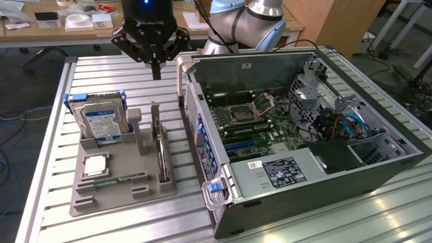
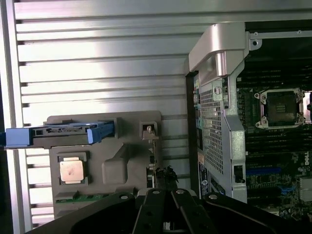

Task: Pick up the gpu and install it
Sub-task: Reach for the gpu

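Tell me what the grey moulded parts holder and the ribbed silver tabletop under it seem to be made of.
The grey moulded parts holder looks like plastic: matte, uniform grey, rounded slots. The ribbed silver tabletop is likely aluminium: brushed, with bright glare along its slats.

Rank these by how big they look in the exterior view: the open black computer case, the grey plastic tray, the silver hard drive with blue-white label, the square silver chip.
1. open black computer case
2. grey plastic tray
3. silver hard drive with blue-white label
4. square silver chip
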`<move>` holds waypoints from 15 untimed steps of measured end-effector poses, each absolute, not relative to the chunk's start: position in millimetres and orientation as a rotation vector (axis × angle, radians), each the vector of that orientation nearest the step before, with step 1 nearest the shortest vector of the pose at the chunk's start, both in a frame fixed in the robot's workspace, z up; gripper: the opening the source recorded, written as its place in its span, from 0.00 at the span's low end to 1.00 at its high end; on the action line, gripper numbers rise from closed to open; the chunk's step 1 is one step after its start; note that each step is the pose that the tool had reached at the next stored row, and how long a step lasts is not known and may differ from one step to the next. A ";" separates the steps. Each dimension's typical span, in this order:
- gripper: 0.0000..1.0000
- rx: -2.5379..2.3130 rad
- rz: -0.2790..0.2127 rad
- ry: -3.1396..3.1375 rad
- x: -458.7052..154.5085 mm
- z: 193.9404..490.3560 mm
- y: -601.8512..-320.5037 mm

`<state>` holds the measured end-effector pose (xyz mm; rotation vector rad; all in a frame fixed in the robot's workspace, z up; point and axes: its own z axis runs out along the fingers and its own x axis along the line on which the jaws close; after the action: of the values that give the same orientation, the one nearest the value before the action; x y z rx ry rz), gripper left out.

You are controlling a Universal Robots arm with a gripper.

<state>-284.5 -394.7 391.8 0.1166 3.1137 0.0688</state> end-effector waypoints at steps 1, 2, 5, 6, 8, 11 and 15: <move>0.11 0.117 0.069 3.114 -284.6 391.8 -394.8; 0.11 0.117 0.069 3.114 -284.6 391.8 -395.1; 0.11 0.117 0.069 3.114 -284.5 391.8 -396.4; 0.11 0.117 0.069 3.114 -284.5 391.8 -396.9; 0.11 0.117 0.069 3.114 -284.5 391.8 -397.9; 0.11 0.117 0.069 3.114 -284.5 391.8 -399.2; 0.11 0.117 0.069 3.114 -284.5 391.8 -400.4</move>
<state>-284.5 -400.4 391.8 0.1166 3.1137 0.0688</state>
